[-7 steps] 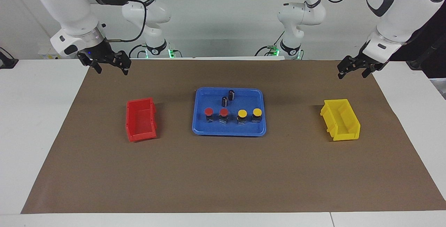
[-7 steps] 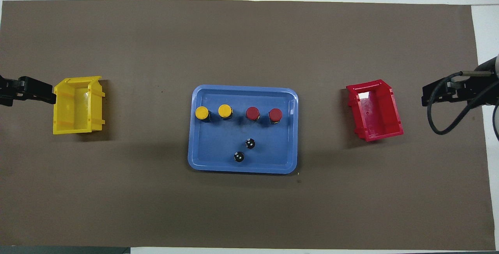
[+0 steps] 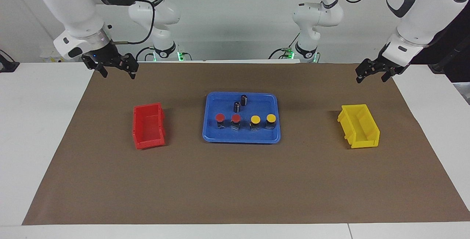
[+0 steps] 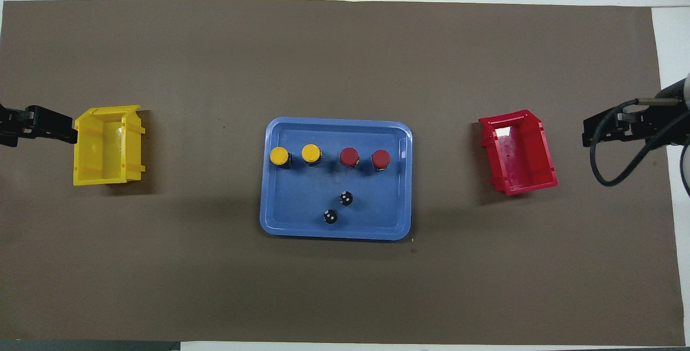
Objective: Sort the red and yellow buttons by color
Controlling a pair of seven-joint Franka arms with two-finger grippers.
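Right now the brown mat [image 3: 235, 180] covers most of the white table [image 3: 36, 121], and everything sits on it. The right gripper [image 3: 116, 71] hangs in the air about midway along the mat's side at the right arm's end, its two fingers spread well apart. The left gripper [image 3: 371, 76] hangs about midway along the mat's side at the left arm's end, fingers also parted, holding nothing. Both arms wait.

At the middle of the mat lies the blue tray [image 3: 209, 136]. Toward the right arm's end, well apart from the tray, stands the red bin [image 3: 148, 126], open side up. Toward the left arm's end stands the yellow bin [image 3: 359, 126], likewise open upward.

Inside the tray, four push-buttons stand upright in a row: the two red buttons [image 3: 220, 117] [image 3: 236, 118] on the side toward the red bin, the two yellow buttons [image 3: 255, 119] [image 3: 271, 118] on the side toward the yellow bin. Each pair stands close together. Nearer to the robots than that row, two dark cylinders [image 3: 237, 106] [image 3: 244, 99] stand close to each other, also in the tray.
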